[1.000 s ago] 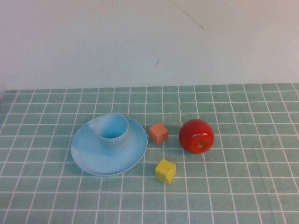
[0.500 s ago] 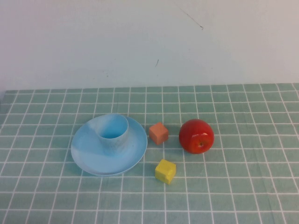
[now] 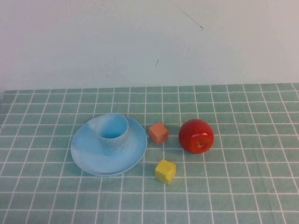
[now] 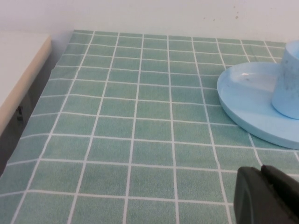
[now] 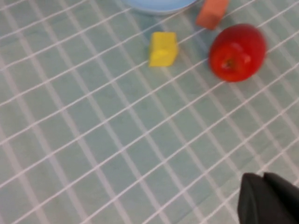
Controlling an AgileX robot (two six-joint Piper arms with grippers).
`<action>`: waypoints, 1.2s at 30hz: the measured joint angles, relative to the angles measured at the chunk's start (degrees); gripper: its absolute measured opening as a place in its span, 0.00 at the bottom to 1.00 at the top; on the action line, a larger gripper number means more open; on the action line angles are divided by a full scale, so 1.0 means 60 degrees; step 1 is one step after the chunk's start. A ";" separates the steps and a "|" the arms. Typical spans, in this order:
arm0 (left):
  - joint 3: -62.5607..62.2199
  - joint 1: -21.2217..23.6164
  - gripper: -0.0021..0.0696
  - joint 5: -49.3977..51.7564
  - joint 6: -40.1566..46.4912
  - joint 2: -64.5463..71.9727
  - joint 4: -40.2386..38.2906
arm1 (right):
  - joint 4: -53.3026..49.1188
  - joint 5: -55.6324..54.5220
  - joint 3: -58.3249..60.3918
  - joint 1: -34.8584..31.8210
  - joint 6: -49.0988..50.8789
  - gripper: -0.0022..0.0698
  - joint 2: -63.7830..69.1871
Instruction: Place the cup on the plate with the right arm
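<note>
The light blue cup [image 3: 113, 133] stands upright on the light blue plate [image 3: 88, 154] at the table's left centre. In the left wrist view the cup [image 4: 287, 79] and the plate [image 4: 243, 100] show at the far right. In the right wrist view only the plate's rim [image 5: 156, 4] shows; the cup is out of that view. Neither arm shows in the high view. My left gripper [image 4: 262, 173] is shut and empty, well above the cloth away from the plate. My right gripper [image 5: 264, 179] is shut and empty, above the cloth well away from the apple.
A red apple [image 3: 196, 136], an orange cube [image 3: 159, 133] and a yellow cube [image 3: 165, 171] lie right of the plate on the green checked cloth. They also show in the right wrist view: apple [image 5: 237, 52], yellow cube [image 5: 163, 48]. A beige ledge [image 4: 18, 70] borders the table.
</note>
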 joint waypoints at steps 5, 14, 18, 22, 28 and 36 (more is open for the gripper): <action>0.0000 0.0000 0.03 0.0000 0.0000 0.0000 0.0000 | -0.1009 -0.2869 0.1364 -0.1575 0.0037 0.03 -0.0650; 0.0000 0.0000 0.03 0.0000 0.0000 0.0000 0.0000 | -0.0845 -0.5097 0.5207 -0.5749 0.1065 0.03 -0.4245; 0.0000 0.0000 0.03 0.0000 0.0000 0.0000 0.0000 | -0.0785 -0.5144 0.6894 -0.6611 0.1104 0.03 -0.6305; 0.0000 0.0000 0.03 0.0000 0.0000 0.0000 0.0000 | -0.0712 -0.5408 0.8296 -0.6856 0.1170 0.03 -0.7768; 0.0000 0.0000 0.03 0.0000 -0.0019 0.0000 -0.0022 | 0.0312 -0.5259 0.8832 -0.6923 0.1558 0.03 -0.7890; 0.0000 0.0000 0.03 0.0000 -0.0002 0.0000 -0.0022 | 0.0844 -0.5237 0.8832 -0.6923 0.1610 0.03 -0.7890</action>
